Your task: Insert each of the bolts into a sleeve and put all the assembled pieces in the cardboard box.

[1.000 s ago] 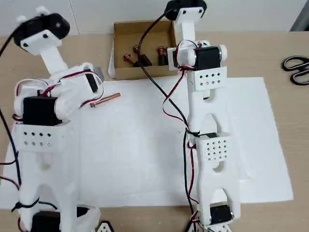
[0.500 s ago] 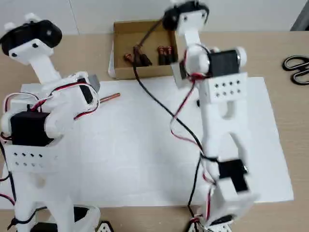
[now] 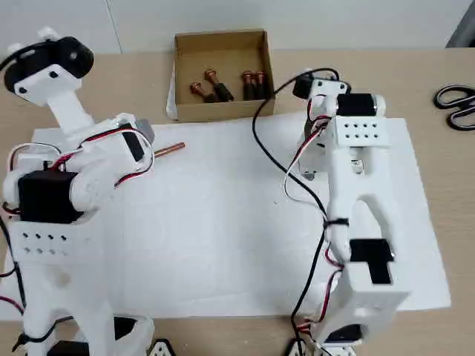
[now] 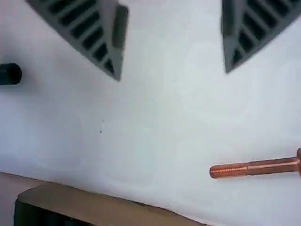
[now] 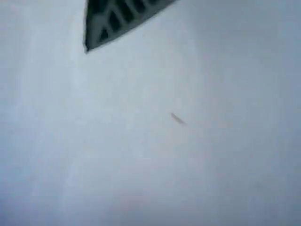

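Note:
A bare copper bolt (image 3: 169, 150) (image 4: 254, 168) lies on the white sheet (image 3: 223, 222), just in front of the cardboard box (image 3: 182, 111). My left gripper (image 3: 145, 132) (image 4: 171, 61) hangs open right beside the bolt's threaded end, with nothing between its fingers. In the left wrist view a black sleeve (image 4: 9, 74) lies on the sheet beside one finger. Several bolts in black sleeves (image 3: 215, 85) lie inside the box. My right gripper (image 3: 312, 156) sits low over the sheet, in front of the box's right corner.
Black scissors (image 3: 456, 100) lie on the wooden table at the far right edge. The white sheet's middle and near part offer free room between the two arms. A box edge (image 4: 94, 207) appears in the left wrist view.
My right arm has pulled back from over the box and now hangs over the sheet. The left arm shifted slightly to the left. The loose bolt has not moved.

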